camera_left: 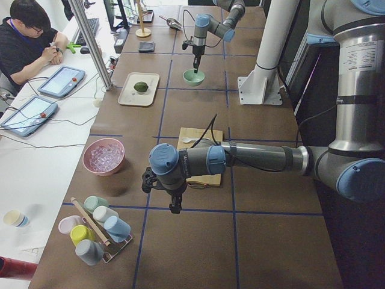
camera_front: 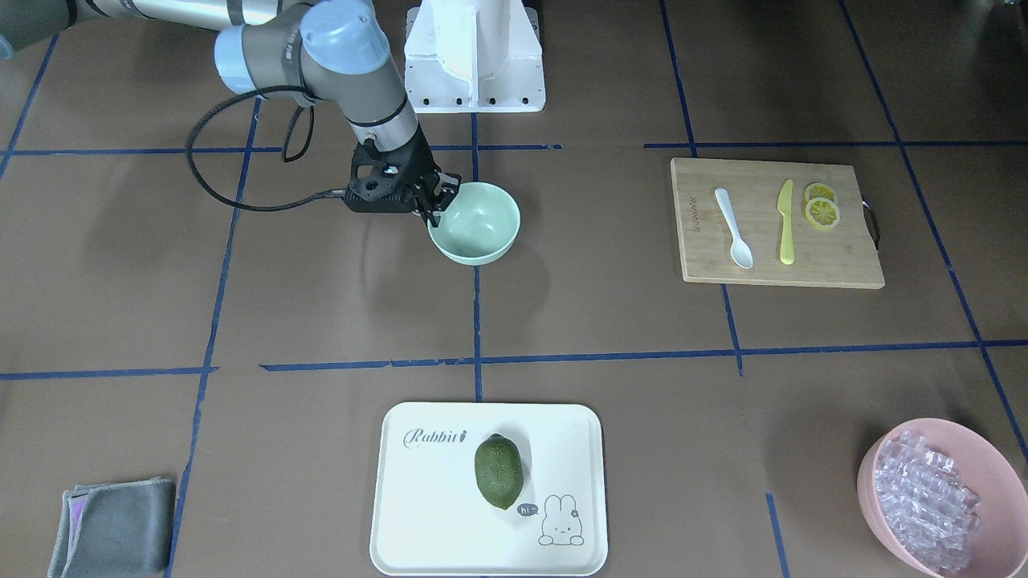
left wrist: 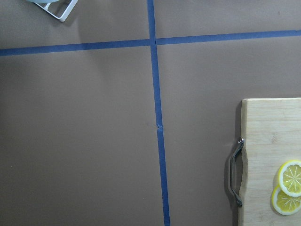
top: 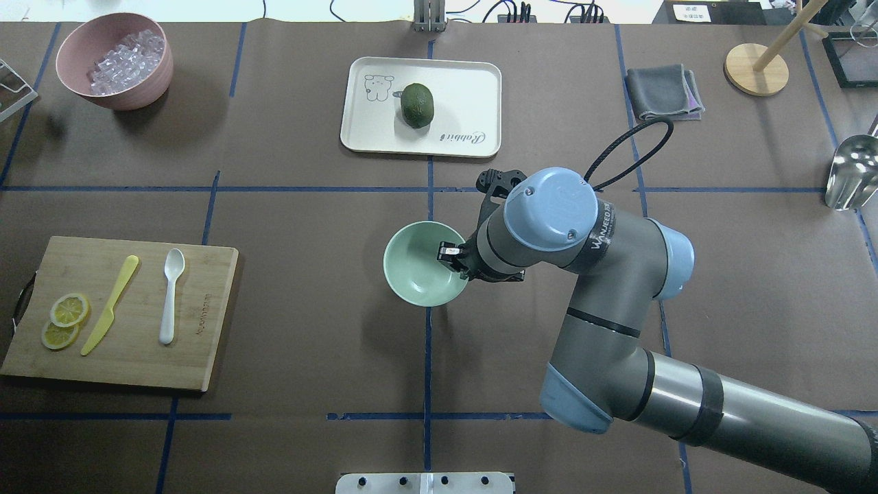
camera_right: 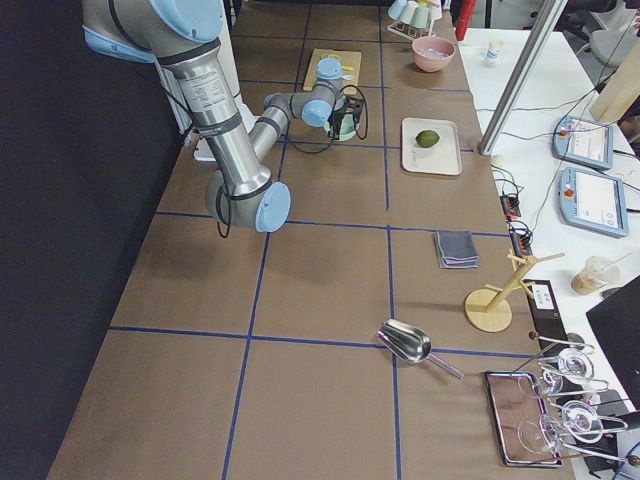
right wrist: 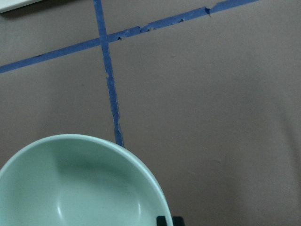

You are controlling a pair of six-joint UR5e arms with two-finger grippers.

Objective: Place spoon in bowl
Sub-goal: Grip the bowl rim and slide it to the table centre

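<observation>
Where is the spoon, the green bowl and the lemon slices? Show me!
spoon (top: 169, 302), overhead view, middle of its handle
bowl (top: 413, 269), overhead view, bare inside bottom
lemon slices (top: 69, 310), overhead view, centre of the upper slice

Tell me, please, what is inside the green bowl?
The bowl holds nothing loose; the right pincer dips in at its rim, hiding some wall. The spoon lies on the board.
</observation>
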